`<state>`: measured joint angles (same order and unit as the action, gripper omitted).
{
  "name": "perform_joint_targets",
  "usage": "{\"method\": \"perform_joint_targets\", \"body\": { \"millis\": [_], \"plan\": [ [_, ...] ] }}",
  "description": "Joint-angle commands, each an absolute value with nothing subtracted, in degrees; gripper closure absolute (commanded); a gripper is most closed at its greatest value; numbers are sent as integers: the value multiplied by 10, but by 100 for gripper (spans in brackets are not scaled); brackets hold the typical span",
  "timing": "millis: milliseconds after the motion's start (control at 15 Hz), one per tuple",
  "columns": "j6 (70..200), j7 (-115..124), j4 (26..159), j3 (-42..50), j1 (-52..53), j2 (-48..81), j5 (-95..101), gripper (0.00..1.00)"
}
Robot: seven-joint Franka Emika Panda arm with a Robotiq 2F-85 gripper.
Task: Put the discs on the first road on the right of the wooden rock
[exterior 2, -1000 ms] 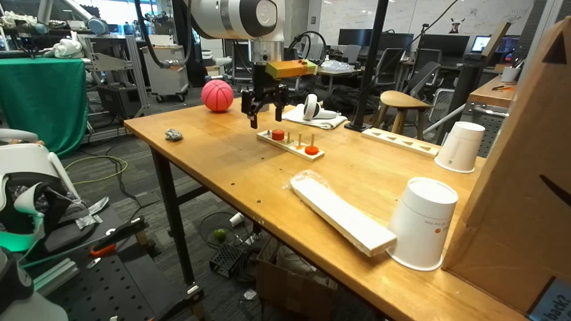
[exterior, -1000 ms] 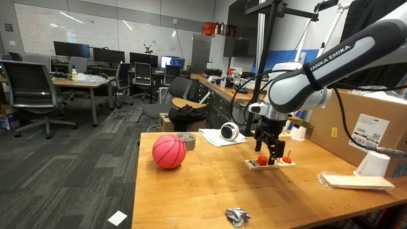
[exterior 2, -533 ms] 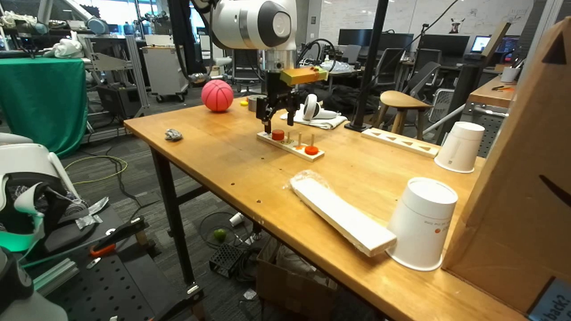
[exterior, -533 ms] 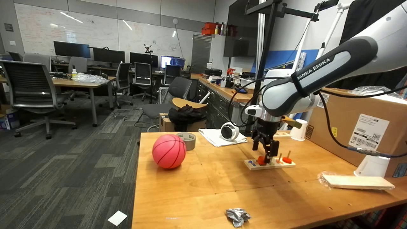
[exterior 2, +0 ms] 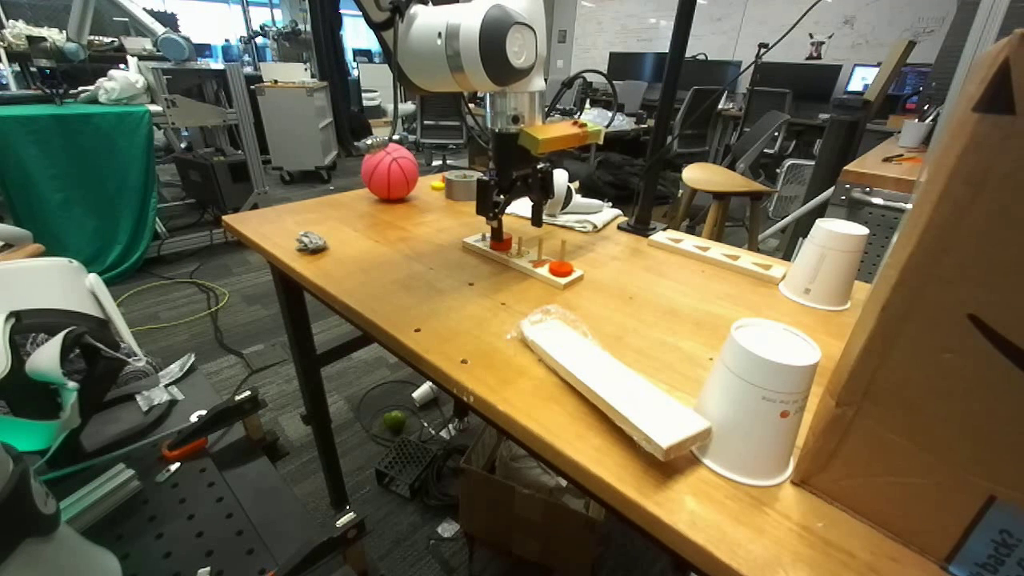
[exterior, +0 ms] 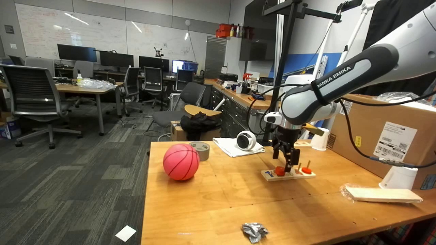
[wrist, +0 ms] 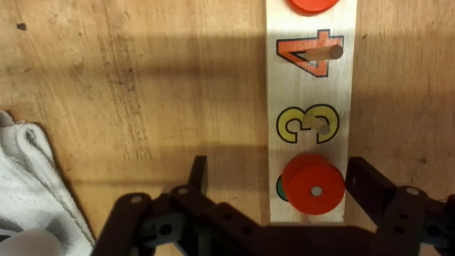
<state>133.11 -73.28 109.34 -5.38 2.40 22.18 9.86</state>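
Note:
The wooden peg board (exterior: 271,178) lies on the table, also seen in an exterior view (exterior 2: 524,269) and the wrist view (wrist: 305,90). Stacked red discs (wrist: 316,190) sit on the peg near one end, over a green mark; they also show in both exterior views (exterior: 280,171) (exterior 2: 502,242). Another red disc (exterior 2: 561,269) is on the far-end peg, partly in the wrist view (wrist: 312,5). The pegs at 3 and 4 are bare. My gripper (wrist: 277,167) is open around the stack, also in both exterior views (exterior: 282,162) (exterior 2: 524,226). One finger touches or nearly touches the stack.
A pink ball (exterior: 181,162), a tape roll (exterior: 201,150) and a white cloth (exterior: 226,147) with a white device lie around. Crumpled foil (exterior: 254,232), a wrapped wooden piece (exterior 2: 612,388), white cups (exterior 2: 758,400) and a cardboard box (exterior: 368,129) are also on the table.
My gripper has moved along the board to the disc stack, rightward in an exterior view, staying open. The board has shifted very slightly in the last half second.

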Motion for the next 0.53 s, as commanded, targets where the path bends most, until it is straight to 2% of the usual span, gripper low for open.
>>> {"method": "perform_joint_targets", "body": {
  "millis": [0,467],
  "plan": [
    [1323,-726,1092,-59,20,209,100,0],
    [1329,-722,1126,-65,17,188,90,0]
  ]
}}
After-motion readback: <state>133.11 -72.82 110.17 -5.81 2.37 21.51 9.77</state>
